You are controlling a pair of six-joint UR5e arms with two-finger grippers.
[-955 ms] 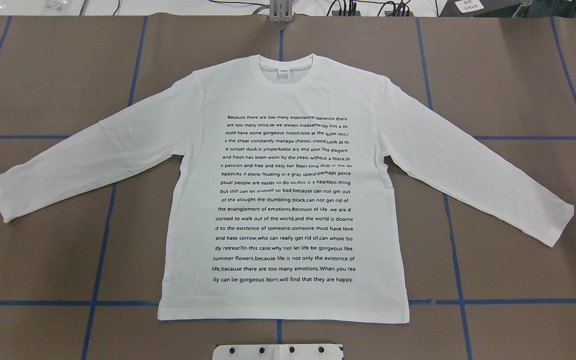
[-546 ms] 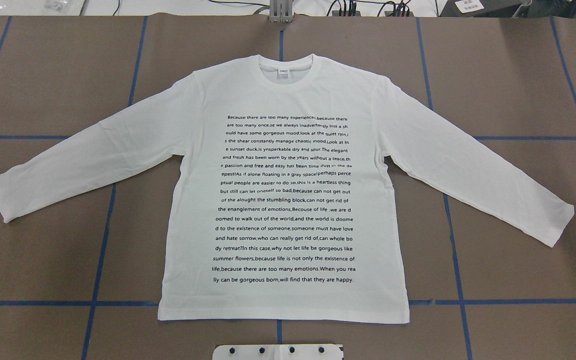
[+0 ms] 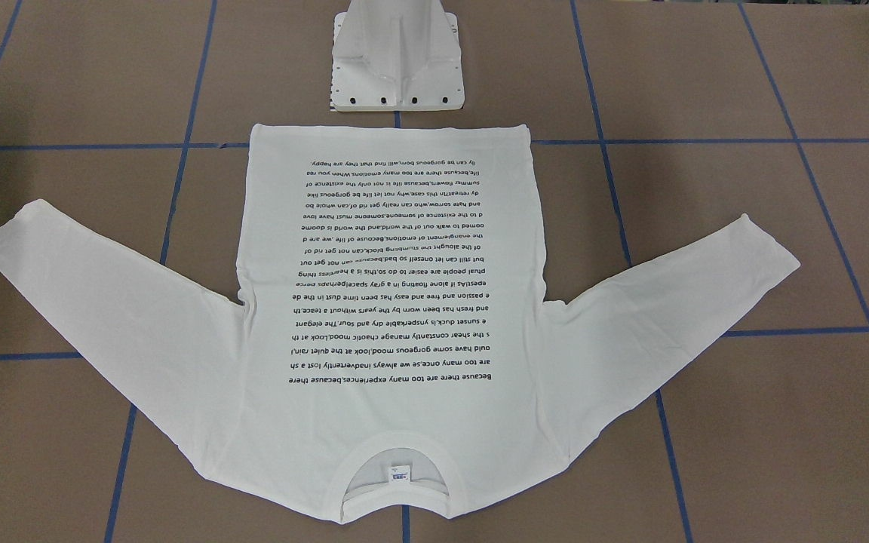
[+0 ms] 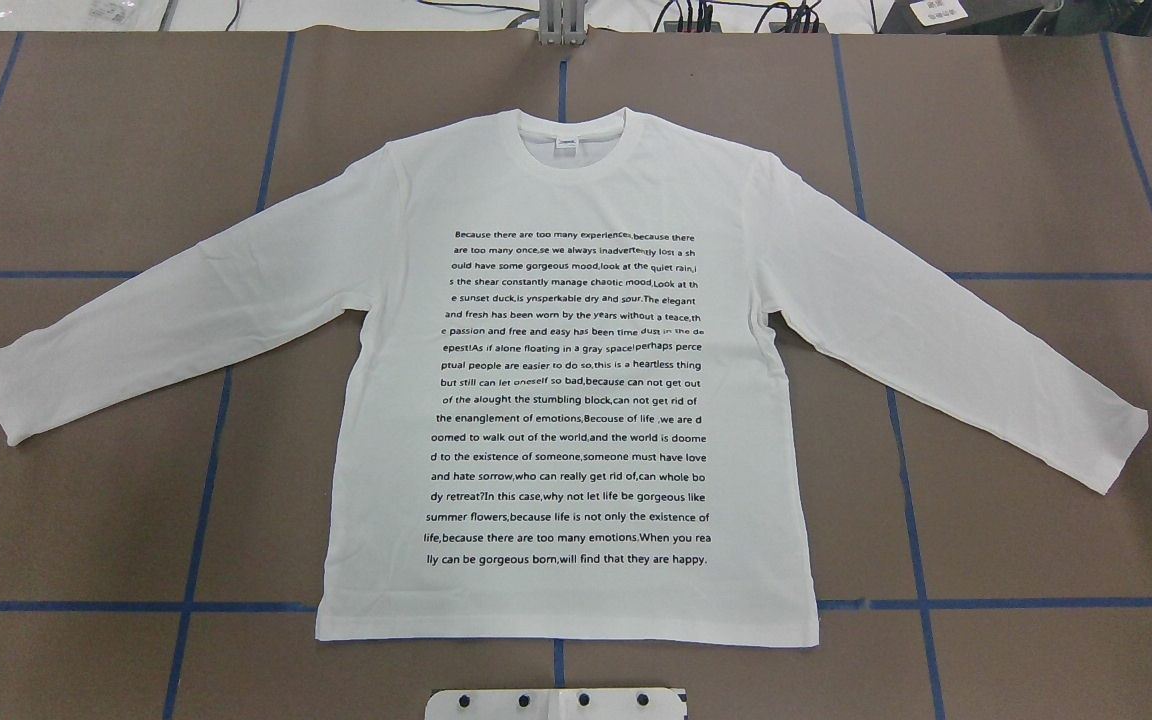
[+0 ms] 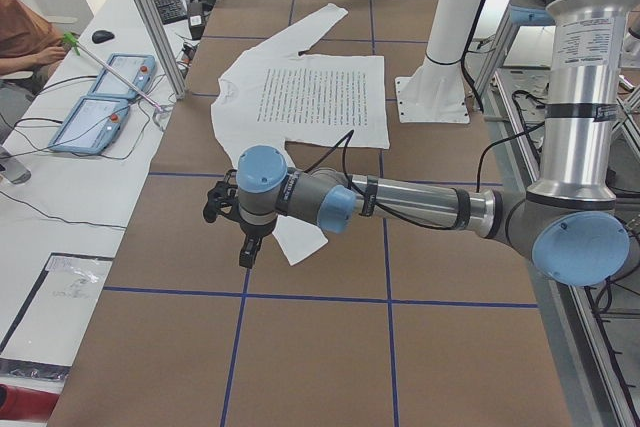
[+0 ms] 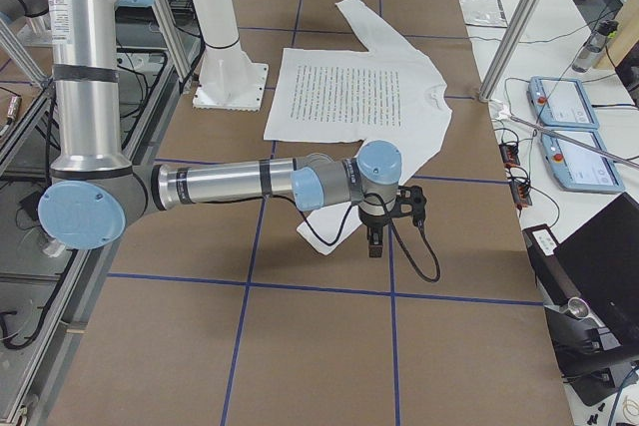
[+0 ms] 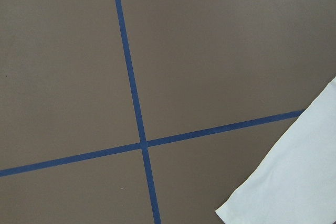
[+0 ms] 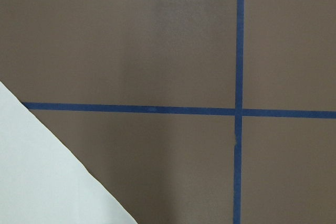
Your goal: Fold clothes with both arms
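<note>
Currently the T-shirt (image 4: pixel 566 400) lies flat and print-up at mid-table. Its long axis runs away from the robot: hem just beside the white pedestal base (image 3: pixel 397 68), collar (image 4: pixel 570 140) at the far side. Both sleeves are spread sideways, with the cuffs angled back toward the robot's side.

The left gripper (image 5: pixel 245 247) hangs above the table (image 4: pixel 86 150) near the left cuff; jaw state cannot be told. The same goes for the right gripper (image 6: pixel 374 241), near the right cuff.

Surface: brown covering, gridded with blue tape (image 7: pixel 131 93). A side bench carries two pendants (image 5: pixel 100 97), and a person's arm (image 5: pixel 25 42) rests there.
</note>
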